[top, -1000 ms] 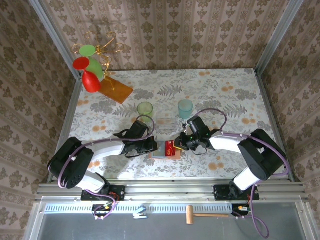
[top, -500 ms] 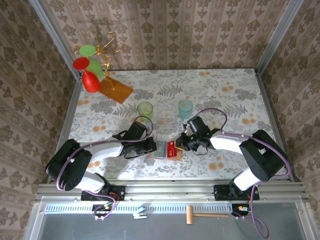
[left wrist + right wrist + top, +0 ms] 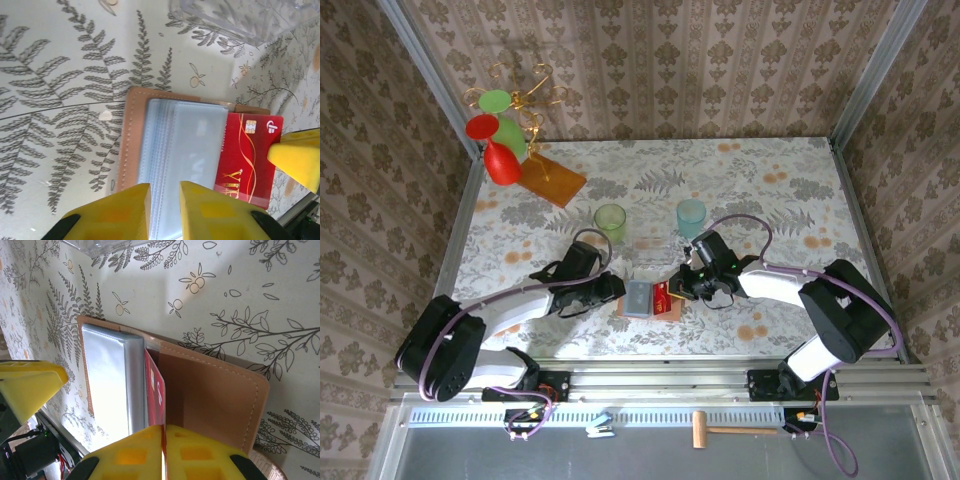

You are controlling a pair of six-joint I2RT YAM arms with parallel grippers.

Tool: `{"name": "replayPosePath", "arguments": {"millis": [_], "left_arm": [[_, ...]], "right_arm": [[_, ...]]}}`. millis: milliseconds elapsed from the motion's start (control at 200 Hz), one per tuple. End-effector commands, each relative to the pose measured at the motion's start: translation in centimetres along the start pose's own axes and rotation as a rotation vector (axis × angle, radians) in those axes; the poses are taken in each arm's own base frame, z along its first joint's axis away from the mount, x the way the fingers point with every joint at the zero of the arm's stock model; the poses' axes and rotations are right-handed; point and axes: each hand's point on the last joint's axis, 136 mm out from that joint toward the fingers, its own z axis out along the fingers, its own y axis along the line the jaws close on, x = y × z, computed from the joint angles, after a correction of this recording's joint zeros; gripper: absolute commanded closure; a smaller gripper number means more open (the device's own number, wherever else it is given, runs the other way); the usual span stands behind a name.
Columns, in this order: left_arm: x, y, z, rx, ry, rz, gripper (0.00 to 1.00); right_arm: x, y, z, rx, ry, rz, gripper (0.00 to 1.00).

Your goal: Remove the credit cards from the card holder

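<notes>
tan card holder [image 3: 642,298] lying open on the floral bench [image 3: 770,180] between both arms, right jaws pinched shut on a red credit card [image 3: 247,155] sticking out from its clear sleeves, left jaws slightly parted above the holder's near edge

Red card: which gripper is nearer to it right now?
Right. The right gripper is shut on the edge of the red card; the left gripper is over the card holder, beside the card.

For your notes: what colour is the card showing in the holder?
The card is red with gold markings; left wrist view shows it best.
</notes>
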Motion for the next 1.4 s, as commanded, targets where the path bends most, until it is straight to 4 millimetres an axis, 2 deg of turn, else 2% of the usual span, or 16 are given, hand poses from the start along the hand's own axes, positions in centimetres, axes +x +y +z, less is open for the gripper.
{"name": "replayPosePath", "arguments": {"millis": [0,150,395,645,1140,1395], "left_arm": [[1.3,1.3,0.6,-0.021,0.055,-0.006,0.74],[1.7,1.9,1.0,-0.026,0.066,-0.017,0.72],[2.1,1.0,1.4,0.038,0.086,-0.024,0.75],[2.3,0.5,1.6,0.054,0.088,-0.022,0.76],[2.4,0.6,1.7,0.049,0.091,-0.024,0.76],[2.4,0.5,1.7,0.051,0.091,-0.023,0.76]], "right_arm": [[-0.3,0.0,0.3,0.025,-0.003,-0.01,0.91],[-0.2,0.2,0.5,0.023,0.005,-0.012,0.91],[0.1,0.6,0.8,0.012,0.021,-0.007,0.87],[0.2,1.1,0.2,0.003,0.014,0.011,0.85],[1.0,0.4,-0.8,0.036,0.008,0.036,0.85],[1.2,0.4,-0.9,0.043,0.01,0.033,0.89]]}}
